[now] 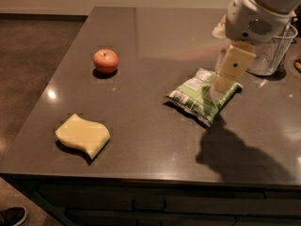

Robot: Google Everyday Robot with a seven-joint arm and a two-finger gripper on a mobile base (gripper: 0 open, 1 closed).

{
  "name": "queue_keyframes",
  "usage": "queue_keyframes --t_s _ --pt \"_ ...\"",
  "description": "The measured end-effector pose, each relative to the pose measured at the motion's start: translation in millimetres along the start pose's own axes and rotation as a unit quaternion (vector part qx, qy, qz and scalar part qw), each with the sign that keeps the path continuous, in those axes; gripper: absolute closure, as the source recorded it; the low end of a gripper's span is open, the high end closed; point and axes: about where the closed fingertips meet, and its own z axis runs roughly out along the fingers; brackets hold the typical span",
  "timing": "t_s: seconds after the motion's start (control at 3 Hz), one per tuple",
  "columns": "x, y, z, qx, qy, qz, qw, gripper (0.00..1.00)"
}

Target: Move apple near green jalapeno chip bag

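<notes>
The apple [106,60], small, round and red-orange, sits on the dark counter [150,140] at the left rear. The green jalapeno chip bag [200,98], crinkly green and white, lies right of centre, well apart from the apple. My gripper [221,84], with pale cream fingers, hangs from the white arm at the upper right, over the right part of the bag. It holds nothing that I can see.
A pale yellow wavy sponge [83,134] lies near the counter's front left edge. A clear plastic container [273,53] stands at the right rear behind the arm. The counter's left and front edges drop to the floor.
</notes>
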Motion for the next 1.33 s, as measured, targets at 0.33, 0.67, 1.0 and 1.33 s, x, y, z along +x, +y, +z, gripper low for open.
queue_keyframes --t_s 0.33,0.67,1.0,1.33 --pt "-60.2 -27.4 24.8 -0.019 -0.03 0.0 0.9994 0.0" --pt "-115.3 -49.8 61.3 -0.023 -0.036 0.018 0.9989 0.0" --pt "-159.5 -70.2 107.0 -0.009 -0.034 0.055 0.9979 0.0" --pt "-189.5 -91.1 143.7 -0.002 -0.03 0.091 0.9954 0.0"
